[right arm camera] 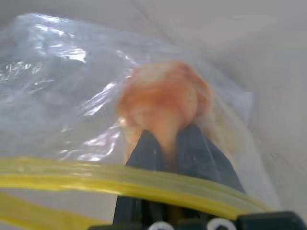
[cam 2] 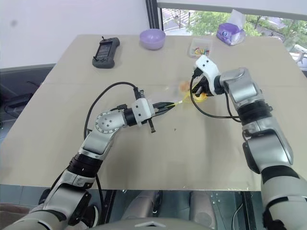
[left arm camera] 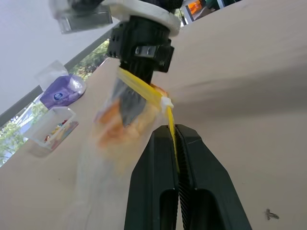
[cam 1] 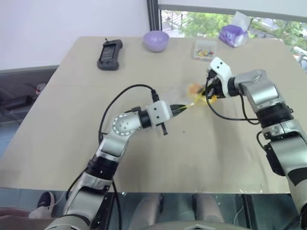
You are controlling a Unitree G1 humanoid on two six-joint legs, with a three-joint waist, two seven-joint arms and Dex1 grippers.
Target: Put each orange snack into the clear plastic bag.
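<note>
The clear plastic bag [cam 1: 188, 96] hangs over the middle of the table between my two grippers. My left gripper [cam 1: 180, 109] is shut on the bag's yellow seal strip [left arm camera: 144, 91], its fingertips [left arm camera: 163, 139] pinching the strip's end. My right gripper [right arm camera: 165, 140] reaches through the bag's mouth from the other side. It is shut on the orange snack [right arm camera: 163, 100], which sits inside the crinkly film [right arm camera: 57, 81]. The snack [cam 1: 194, 88] shows blurred and orange through the bag. In the left wrist view the right gripper's black body [left arm camera: 140, 48] stands above the bag [left arm camera: 96, 177].
At the table's far side stand a purple bowl [cam 1: 156, 40], a black handheld device [cam 1: 110, 54], a small clear box of coloured bits [cam 1: 204, 50] and a purple tissue pack [cam 1: 233, 34]. The tan table [cam 1: 192, 158] reaches to a near edge below my arms.
</note>
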